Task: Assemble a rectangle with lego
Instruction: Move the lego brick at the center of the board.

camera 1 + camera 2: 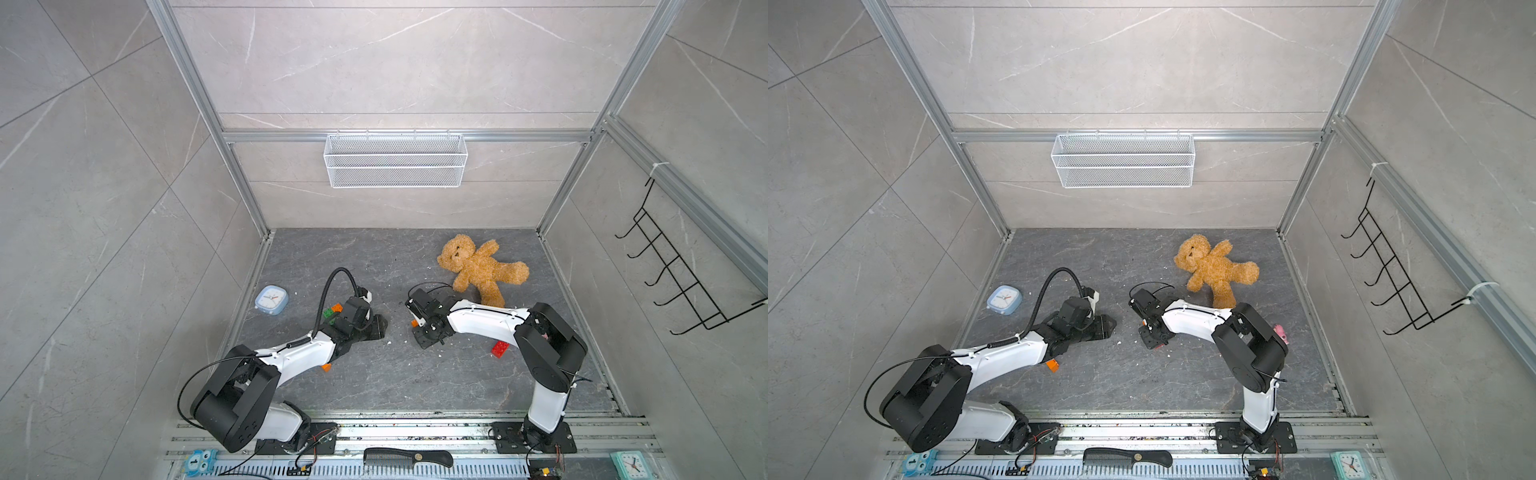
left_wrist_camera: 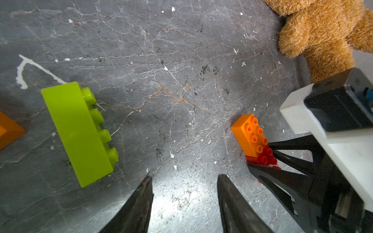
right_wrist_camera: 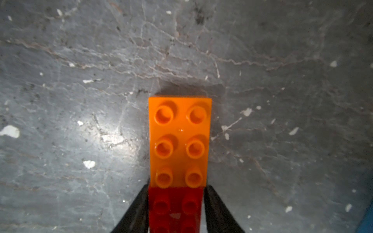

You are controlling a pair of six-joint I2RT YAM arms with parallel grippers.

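Note:
My right gripper [image 3: 177,187] is shut on a red lego brick [image 3: 175,207], one finger against each long side. An orange brick [image 3: 179,141] continues it in line, touching its end, low over the floor. The left wrist view shows the same pair, orange [image 2: 249,134] and red [image 2: 266,157]. My left gripper [image 2: 184,178] stands open over bare floor, holding nothing. A lime brick [image 2: 78,133] lies on its side beside it. In a top view, green [image 1: 329,313] and orange [image 1: 337,307] bricks sit behind the left wrist. Another orange brick [image 1: 326,367] lies under that arm, and a red one [image 1: 500,348] beside the right arm.
A brown teddy bear [image 1: 478,268] lies at the back right, close behind the right wrist. A blue clock [image 1: 271,298] stands at the left wall. A pink figurine [image 1: 1280,332] peeks from behind the right elbow. A black comb [image 1: 407,458] lies on the front rail.

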